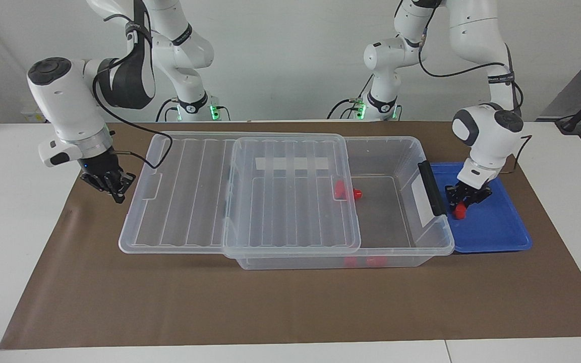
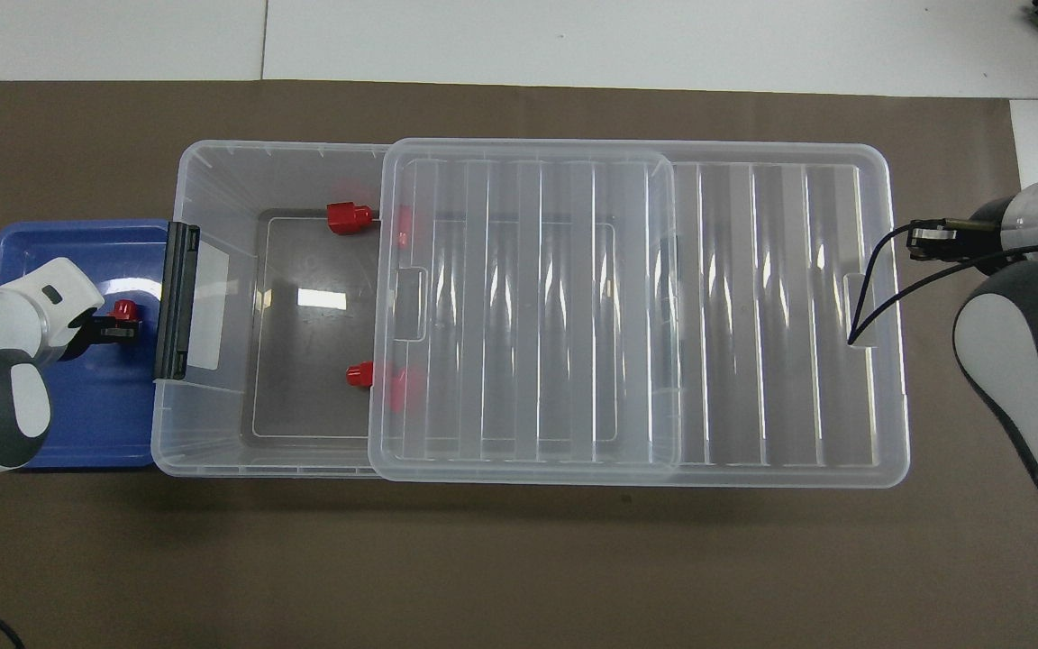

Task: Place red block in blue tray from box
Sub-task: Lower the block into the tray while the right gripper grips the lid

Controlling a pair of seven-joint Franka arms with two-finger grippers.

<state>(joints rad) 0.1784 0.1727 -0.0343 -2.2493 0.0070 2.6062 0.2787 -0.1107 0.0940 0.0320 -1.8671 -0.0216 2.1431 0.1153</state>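
Facing view
Left gripper (image 1: 460, 204): down low inside the blue tray (image 1: 502, 232), clenched on the red block (image 1: 459, 211), and the block sits right at the tray floor; contact with the floor I cannot tell.
Blue tray: lies on the brown mat (image 1: 290, 307) at the left arm's end of the bench, tucked just beside the box's black handle (image 1: 431, 188).
Box (image 1: 396, 166): big clear bin, its lid (image 1: 293, 194) slid off toward the right arm's end so the handle end stands uncovered; the lid still (image 1: 179, 191) lies partly over the box, reaching past its end toward the right arm.
Red pieces: one (image 1: 356, 193) shows on the box floor just at the lid's edge, more red glimmers through the box's front wall (image 1: 366, 261).
Right gripper (image 1: 114, 187): hangs over the mat just off the lid's end, clenched on nothing, moving down.

Overhead view
Left gripper (image 2: 118, 332): comes in over the blue tray (image 2: 77, 424), just beside the black handle (image 2: 177, 302), grasping the red block (image 2: 127, 311).
Box (image 2: 213, 270): two red pieces on its open floor, one (image 2: 348, 217) farther from the robots, one (image 2: 359, 374) nearer, both against the lid's (image 2: 528, 306) edge.
Right gripper (image 2: 929, 240): at the lid's (image 2: 789, 315) end, fingertips together, nothing in them.
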